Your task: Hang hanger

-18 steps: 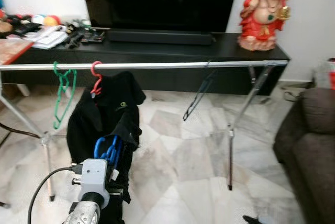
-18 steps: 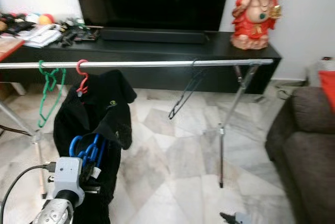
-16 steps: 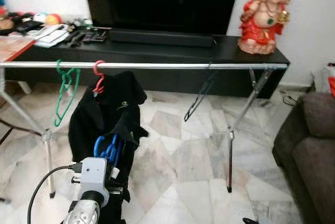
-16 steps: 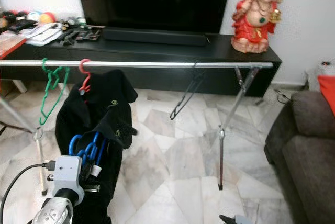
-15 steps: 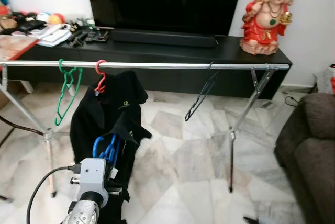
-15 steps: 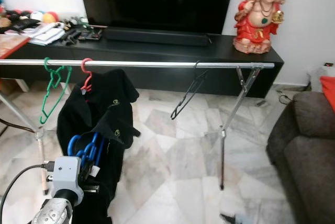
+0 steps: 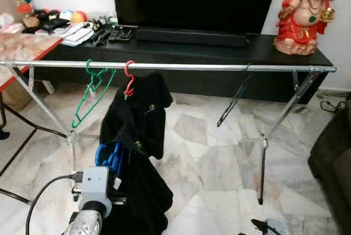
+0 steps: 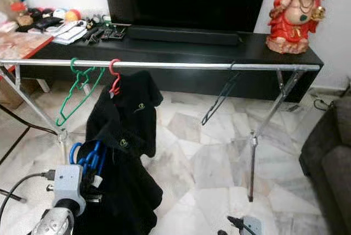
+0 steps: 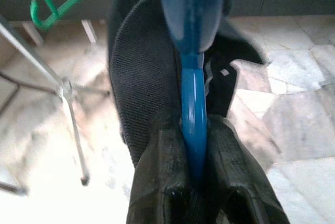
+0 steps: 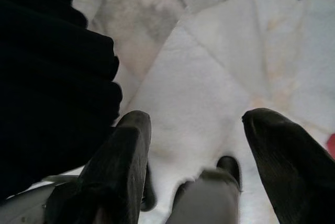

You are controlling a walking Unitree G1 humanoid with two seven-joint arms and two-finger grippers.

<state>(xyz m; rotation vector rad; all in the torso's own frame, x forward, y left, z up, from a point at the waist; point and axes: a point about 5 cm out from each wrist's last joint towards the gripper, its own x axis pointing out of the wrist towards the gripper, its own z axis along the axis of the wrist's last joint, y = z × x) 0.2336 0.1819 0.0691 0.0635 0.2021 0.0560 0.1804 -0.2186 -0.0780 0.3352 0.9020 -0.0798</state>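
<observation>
While the left end effector [image 9: 194, 145] clamped the blue plastic hanger [image 9: 192, 77] between its two black fingers [image 9: 162, 166], that hanger sat low at the near left, in front of the black garment [image 7: 137, 119] (which hung from a red plastic hanger [image 7: 129, 78]). The garment hung under the long silver metal rail [image 7: 208, 67], beside a green wire hanger [image 7: 92, 89] further left and a black wire hanger [image 7: 235, 98] to the right. Over the pale marble floor [image 10: 209, 67], the right end effector [image 10: 196, 140] had its fingers spread wide, holding nothing.
</observation>
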